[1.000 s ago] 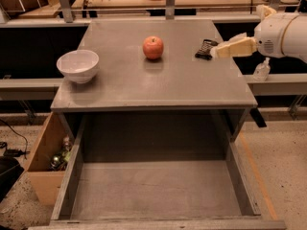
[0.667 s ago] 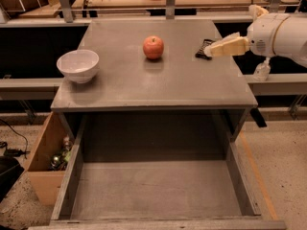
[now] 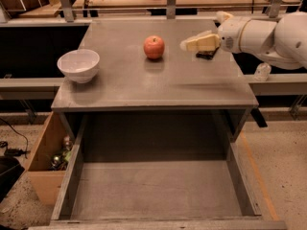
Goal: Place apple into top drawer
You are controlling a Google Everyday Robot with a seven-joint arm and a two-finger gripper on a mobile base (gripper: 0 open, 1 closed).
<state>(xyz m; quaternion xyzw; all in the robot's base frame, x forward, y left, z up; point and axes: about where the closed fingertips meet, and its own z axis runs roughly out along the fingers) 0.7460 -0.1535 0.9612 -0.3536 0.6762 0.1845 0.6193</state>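
Observation:
The apple point(image 3: 154, 47), small, round and red-orange, sits on the grey cabinet top point(image 3: 144, 80) toward the back middle. The top drawer point(image 3: 153, 190) is pulled out toward the front, wide and shallow, with a bare grey bottom. My gripper point(image 3: 188, 43) has tan fingers and reaches in from the right on a white arm point(image 3: 268, 35). It hovers above the cabinet top, a short way to the right of the apple, apart from it.
A white bowl point(image 3: 78, 65) stands on the left of the cabinet top. A small black object point(image 3: 207, 55) lies under the gripper. A tan wooden box point(image 3: 47, 162) with small items stands on the floor at the left. Workbenches run behind.
The gripper has moved left across the cabinet top, from near the right edge to close beside the apple. The apple and bowl have not moved.

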